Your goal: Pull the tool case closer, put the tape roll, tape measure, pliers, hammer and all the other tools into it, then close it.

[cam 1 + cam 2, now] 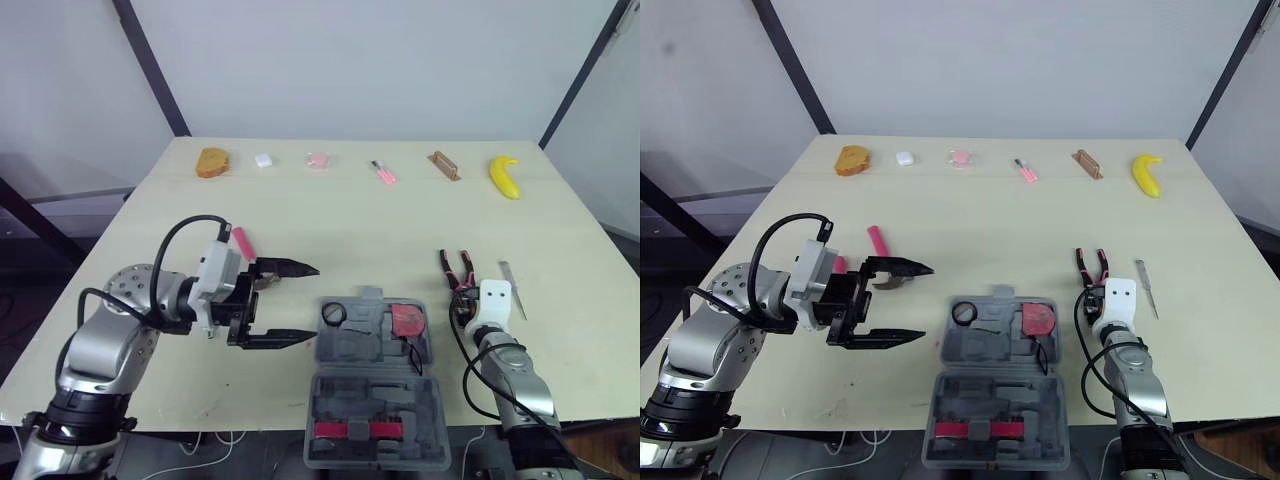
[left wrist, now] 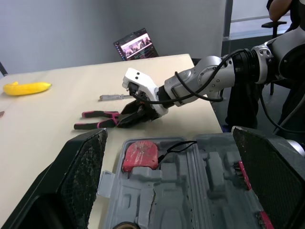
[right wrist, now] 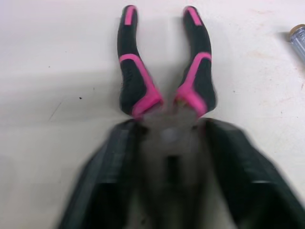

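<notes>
Grey tool case (image 1: 400, 405) lies open at near edge of table (image 1: 300, 210). Tape roll (image 1: 334, 314) and red tape measure (image 1: 406, 320) sit in its far half. Pliers (image 3: 135, 86), black-pink handles, lie just right of case. Right gripper (image 1: 461, 300) at their head, grip cannot be told. Left gripper (image 1: 316, 303) spread wide, empty, just left of case. Laptop (image 2: 137, 44) screen text too small to read.

No writing could be read anywhere. The tool case (image 1: 345, 400) and the pliers (image 3: 134, 88) showed no legible label or brand, and the laptop screen (image 2: 137, 44) glowed with content too small to make out.
</notes>
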`<state>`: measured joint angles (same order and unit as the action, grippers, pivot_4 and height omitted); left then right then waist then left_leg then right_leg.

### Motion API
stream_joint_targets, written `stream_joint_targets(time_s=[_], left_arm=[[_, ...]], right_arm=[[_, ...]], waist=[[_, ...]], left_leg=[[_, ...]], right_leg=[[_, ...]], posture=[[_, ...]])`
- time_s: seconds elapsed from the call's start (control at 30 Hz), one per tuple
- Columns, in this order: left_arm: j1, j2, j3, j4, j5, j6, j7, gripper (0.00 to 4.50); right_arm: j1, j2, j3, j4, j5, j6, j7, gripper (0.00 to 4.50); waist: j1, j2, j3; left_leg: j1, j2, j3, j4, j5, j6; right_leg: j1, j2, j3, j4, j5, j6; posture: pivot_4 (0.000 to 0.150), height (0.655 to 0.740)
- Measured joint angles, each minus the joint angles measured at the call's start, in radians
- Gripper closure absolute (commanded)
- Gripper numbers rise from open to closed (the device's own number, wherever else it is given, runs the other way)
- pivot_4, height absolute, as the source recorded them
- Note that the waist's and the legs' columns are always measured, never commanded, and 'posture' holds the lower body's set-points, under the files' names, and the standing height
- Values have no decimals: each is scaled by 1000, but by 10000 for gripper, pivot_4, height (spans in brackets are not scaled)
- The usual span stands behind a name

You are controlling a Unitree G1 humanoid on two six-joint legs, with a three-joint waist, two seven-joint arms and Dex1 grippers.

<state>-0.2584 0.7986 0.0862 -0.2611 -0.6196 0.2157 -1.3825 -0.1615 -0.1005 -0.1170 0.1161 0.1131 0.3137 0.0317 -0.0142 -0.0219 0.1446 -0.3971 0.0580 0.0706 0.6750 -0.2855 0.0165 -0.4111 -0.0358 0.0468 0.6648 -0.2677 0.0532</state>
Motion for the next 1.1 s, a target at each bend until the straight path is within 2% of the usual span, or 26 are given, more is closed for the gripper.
stream_joint_targets(time_s=[0.03,0.3,0.57,0.73,0.83,1.0,1.1], left_arm=[[1,0,0,0,0,-3,0,0],[7,0,0,8,1,-10,0,0],[24,-6,4,21,0,-16,6,0],[77,-16,24,46,9,-32,24,0],[77,-17,23,65,9,-40,8,0],[66,18,23,114,11,-54,-54,0],[77,32,23,133,30,-80,-88,0]], right_arm=[[0,0,0,0,1,2,-1,35029],[1,-14,4,5,0,-12,16,35023],[48,-129,24,-19,-9,-42,132,35023],[88,-341,27,-183,61,-10,383,35023],[65,-423,44,-246,78,23,484,35023],[60,-547,189,-382,154,101,746,35023],[22,-603,274,-443,164,156,840,35023]], waist=[[1,0,0],[0,0,0],[1,1,0],[-6,5,3],[-5,5,3],[1,5,3],[1,5,3]], left_leg=[[0,0,0,0,0,0],[0,0,0,0,0,0],[0,0,0,0,0,0],[0,0,1,0,-1,2],[0,0,-1,0,-1,2],[-1,0,-1,0,-1,2],[-1,0,0,2,-1,3]], right_leg=[[0,0,0,0,0,0],[0,0,0,0,0,0],[0,0,0,0,0,0],[-1,0,1,0,0,0],[-1,1,0,1,0,0],[0,1,0,-1,0,0],[0,1,0,-1,0,0]], posture=[[1500,7400],[1500,7400],[1500,7400],[1500,7400],[1500,7400],[1500,7400],[1500,7400]])
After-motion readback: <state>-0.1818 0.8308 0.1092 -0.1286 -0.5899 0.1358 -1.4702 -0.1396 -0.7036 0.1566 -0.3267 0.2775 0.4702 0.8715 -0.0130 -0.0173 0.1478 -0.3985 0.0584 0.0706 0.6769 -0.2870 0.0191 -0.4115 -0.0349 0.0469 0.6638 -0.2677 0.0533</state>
